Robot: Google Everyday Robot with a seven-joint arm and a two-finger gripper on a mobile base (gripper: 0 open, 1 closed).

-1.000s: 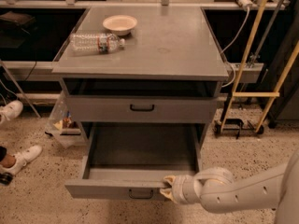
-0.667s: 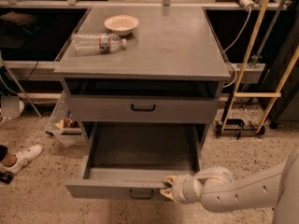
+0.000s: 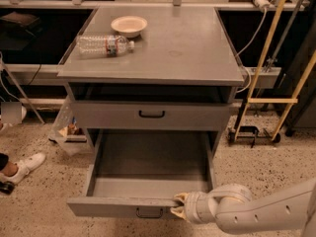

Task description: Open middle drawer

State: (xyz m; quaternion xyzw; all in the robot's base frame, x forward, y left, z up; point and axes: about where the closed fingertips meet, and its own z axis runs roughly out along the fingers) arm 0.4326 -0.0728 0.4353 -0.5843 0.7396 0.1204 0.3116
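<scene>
The middle drawer is a wide, shallow grey drawer with a small black bar handle. It stands pulled far out of the grey cabinet, and its inside is bare. My gripper is at the top rim of the drawer's front panel, just right of the handle. My white arm reaches in from the lower right. The top drawer above is closed. The lowest drawer is hidden under the open one.
A plastic water bottle lies on the cabinet top beside a shallow beige bowl. A person's white shoe is on the speckled floor at left. A yellow-framed stand and cables stand right of the cabinet.
The middle drawer's front has come a little further out toward the camera, and my gripper has moved with it. The person's foot at the lower left has stayed in place.
</scene>
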